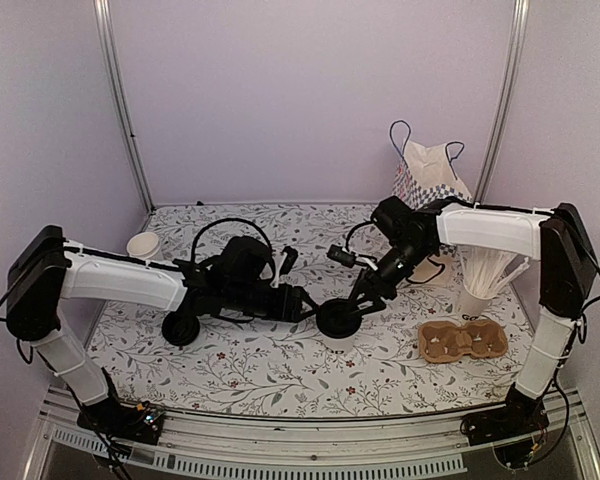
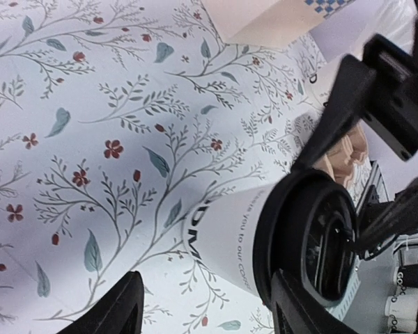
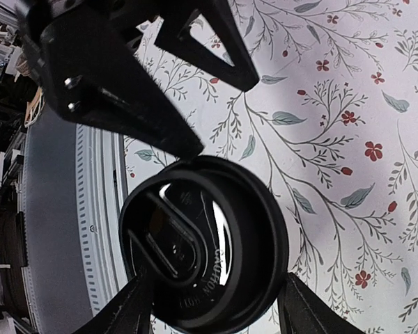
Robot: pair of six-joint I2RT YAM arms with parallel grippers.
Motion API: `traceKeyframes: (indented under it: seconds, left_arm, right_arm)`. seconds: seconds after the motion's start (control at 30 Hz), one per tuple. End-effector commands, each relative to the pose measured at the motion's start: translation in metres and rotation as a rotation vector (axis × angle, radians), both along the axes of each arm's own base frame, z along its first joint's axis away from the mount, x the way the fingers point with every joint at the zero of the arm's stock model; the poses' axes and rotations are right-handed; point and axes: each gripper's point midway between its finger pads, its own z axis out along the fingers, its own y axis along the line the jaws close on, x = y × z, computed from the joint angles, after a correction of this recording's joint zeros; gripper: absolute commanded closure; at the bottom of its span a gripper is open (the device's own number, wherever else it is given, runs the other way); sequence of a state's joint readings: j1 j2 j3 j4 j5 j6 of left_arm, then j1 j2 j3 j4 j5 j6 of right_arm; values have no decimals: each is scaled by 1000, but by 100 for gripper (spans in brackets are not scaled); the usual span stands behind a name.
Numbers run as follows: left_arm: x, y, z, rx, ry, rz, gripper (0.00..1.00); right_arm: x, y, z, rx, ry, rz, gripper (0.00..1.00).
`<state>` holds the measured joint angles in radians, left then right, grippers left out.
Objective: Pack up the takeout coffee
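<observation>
- Top external: floral tablecloth is lying flat inside lilac walls.
- Left gripper is partly open around the takeout coffee.
- Right gripper is straddling its lid; whether it is gripping is unclear, its fingers being cropped.

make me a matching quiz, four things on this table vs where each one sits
Things:
1 small white paper cup with round black plastic lid
2 blue-checkered paper bag
3 brown cardboard cup carrier
4 plain white paper cup

Places:
a back right
b back left
c centre
d front right

Pairs: 1-c, 2-a, 3-d, 4-b
</observation>
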<state>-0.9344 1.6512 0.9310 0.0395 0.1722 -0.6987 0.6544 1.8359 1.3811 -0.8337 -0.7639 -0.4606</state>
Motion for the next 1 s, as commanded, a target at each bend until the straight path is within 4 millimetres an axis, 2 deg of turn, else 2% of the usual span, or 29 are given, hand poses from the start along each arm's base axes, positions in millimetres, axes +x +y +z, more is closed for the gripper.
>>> traceKeyframes:
  seconds: [0.0,0.2,0.37,0.5,0.67,0.83,0.97]
  left_arm:
    - [16,3,-4,16,-14,4,36]
    - [20,1,3,-7,-28,2,36]
    - [17,5,10,-23,-23,13,36]
    - [4,8,23,-87,7,31,36]
    - [-21,4,27,-170,78,35,35]
    - [-43,-8,20,-222,163,-9,36]
    - [-48,-15,17,-255,196,-16,39]
  right_arm:
    - [-13,-7,9,-6,4,1,36]
    - [-17,-11,13,-15,20,-17,33]
    - [-17,-19,9,-37,35,-30,33]
    - [-12,-26,9,-45,27,-52,32]
    - [-5,-28,9,-36,30,-69,32]
    - [-3,-29,6,-39,29,-72,33]
    - [1,-28,10,-30,18,-80,33]
